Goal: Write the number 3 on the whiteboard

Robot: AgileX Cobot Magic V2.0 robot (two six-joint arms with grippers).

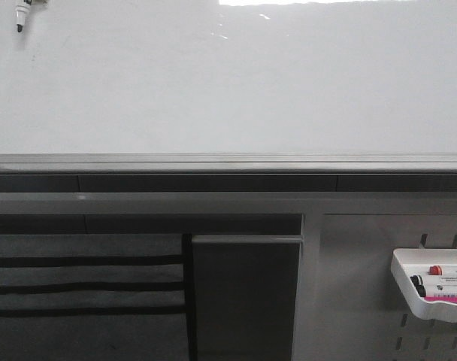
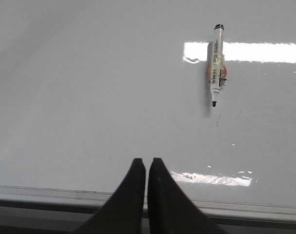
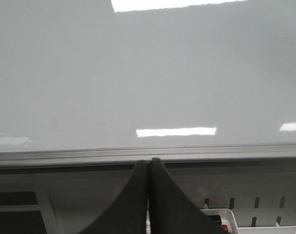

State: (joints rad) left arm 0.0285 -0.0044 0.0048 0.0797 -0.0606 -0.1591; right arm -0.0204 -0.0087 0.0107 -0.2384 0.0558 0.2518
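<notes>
Both of our grippers are closed on nothing: the left gripper (image 2: 146, 165) has its fingers pressed together over the lower part of the whiteboard (image 1: 228, 90), and the right gripper (image 3: 149, 168) sits with fingers together at the board's grey edge rail (image 3: 138, 156). We see no numeral on the board. One marker (image 2: 216, 66) clings to its glossy surface, tip down, well apart from our left fingers. Down at right, a white tray (image 1: 431, 289) on the perforated panel (image 1: 356, 286) holds more markers.

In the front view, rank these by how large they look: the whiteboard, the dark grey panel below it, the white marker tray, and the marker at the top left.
1. whiteboard, the widest thing in view
2. dark grey panel
3. white marker tray, partly cut off at the picture's edge
4. marker, only its tip end visible, so its full size is unsure
</notes>
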